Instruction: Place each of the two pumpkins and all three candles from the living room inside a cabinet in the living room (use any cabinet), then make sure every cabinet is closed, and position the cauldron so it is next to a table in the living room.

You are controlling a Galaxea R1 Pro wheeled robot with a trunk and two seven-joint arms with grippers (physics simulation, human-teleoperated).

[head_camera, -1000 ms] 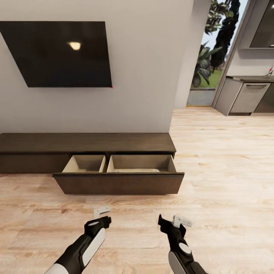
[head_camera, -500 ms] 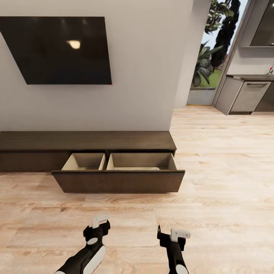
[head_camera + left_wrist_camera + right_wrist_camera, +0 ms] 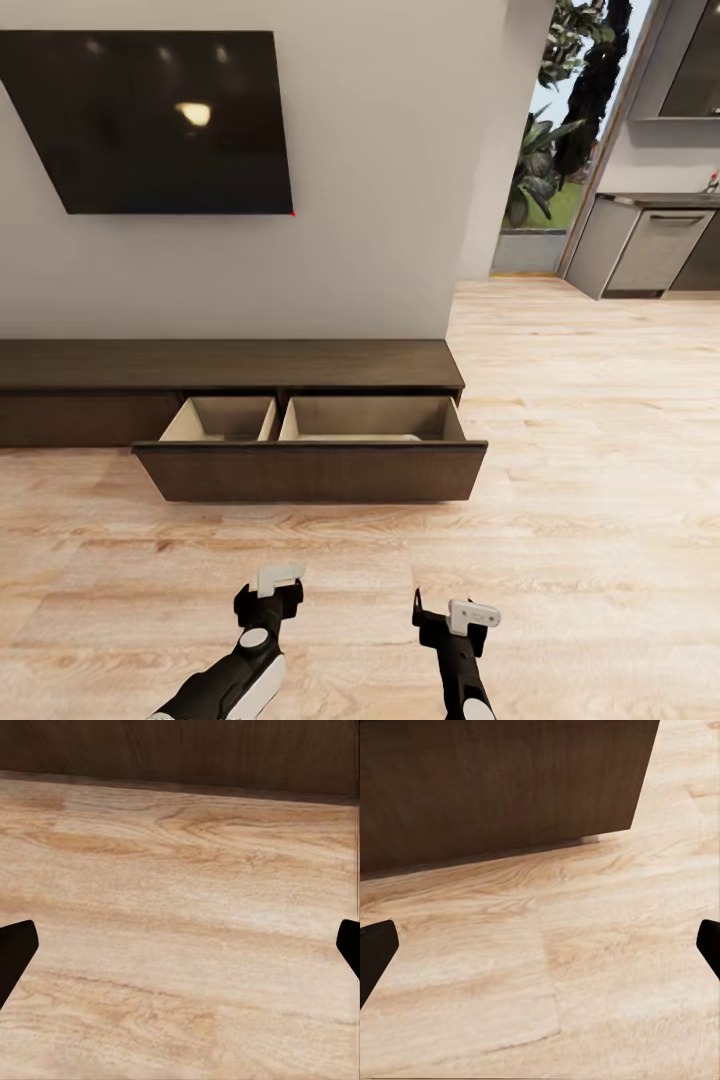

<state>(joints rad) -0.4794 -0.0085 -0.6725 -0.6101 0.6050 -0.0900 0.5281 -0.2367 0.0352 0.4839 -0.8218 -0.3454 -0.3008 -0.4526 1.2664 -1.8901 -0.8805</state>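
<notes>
Wooden floor (image 3: 600, 450) fronts the cabinet (image 3: 230, 365), whose drawer (image 3: 310, 470) stands open.

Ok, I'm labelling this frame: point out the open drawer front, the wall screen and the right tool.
open drawer front (image 3: 310, 472), head view, middle of its dark panel
wall screen (image 3: 160, 120), head view, middle of the black panel
right tool (image 3: 445, 612), head view, between its fingertips

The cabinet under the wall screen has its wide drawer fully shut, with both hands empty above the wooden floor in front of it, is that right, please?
Not quite: the cabinet's wide drawer is pulled open, and the head view shows its pale insides. The rest holds: it sits under the wall screen, and the left hand and right hand are empty above the wooden floor in front of it.
</notes>
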